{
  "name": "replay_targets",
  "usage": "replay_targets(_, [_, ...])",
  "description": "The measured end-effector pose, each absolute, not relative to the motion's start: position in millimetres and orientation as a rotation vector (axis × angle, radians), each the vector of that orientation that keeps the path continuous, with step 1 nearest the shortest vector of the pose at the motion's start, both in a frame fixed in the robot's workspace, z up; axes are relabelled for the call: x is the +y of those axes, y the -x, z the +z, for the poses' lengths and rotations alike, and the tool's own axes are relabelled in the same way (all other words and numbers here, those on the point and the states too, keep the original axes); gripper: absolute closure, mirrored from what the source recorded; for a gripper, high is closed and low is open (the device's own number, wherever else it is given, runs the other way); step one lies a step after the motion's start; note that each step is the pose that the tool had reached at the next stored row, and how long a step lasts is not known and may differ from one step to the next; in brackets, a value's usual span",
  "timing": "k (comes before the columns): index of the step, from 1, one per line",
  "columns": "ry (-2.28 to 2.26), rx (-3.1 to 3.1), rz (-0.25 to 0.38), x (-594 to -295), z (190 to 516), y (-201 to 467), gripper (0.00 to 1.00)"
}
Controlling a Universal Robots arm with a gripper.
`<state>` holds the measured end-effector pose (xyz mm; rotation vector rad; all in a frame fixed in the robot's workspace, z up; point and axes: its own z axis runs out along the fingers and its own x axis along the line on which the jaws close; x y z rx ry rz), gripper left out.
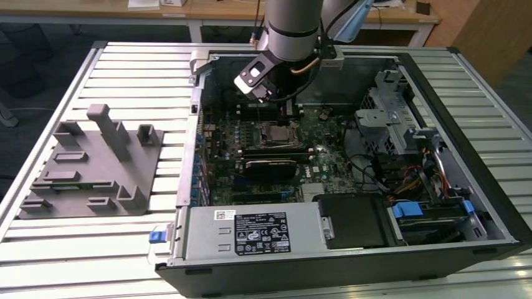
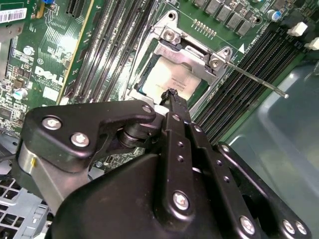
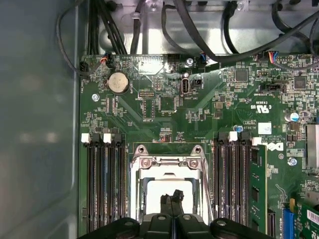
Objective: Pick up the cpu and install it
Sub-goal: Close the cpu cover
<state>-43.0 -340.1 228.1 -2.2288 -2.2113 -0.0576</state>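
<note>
The cpu (image 3: 167, 185) lies flat in the socket frame (image 3: 167, 162) on the green board, pale top up, inside the open computer case (image 1: 499, 212). In the first wrist view the tool (image 3: 172, 199) hangs just over the chip with its tips narrow, pressed together and gripping nothing. I cannot tell whether they touch the chip. In the second wrist view the thin metal lever (image 2: 259, 82) juts away from the socket and seems unlatched. I judge this to be the seating stage of the install. Any further contact calls for a light, straight push, since a skewed press could harm the socket.
</note>
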Motion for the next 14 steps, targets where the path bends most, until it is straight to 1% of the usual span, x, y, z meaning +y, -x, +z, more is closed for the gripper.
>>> replay_targets(14, [1.975,-2.435,-0.057,-340.1,226.8,43.1,0.89])
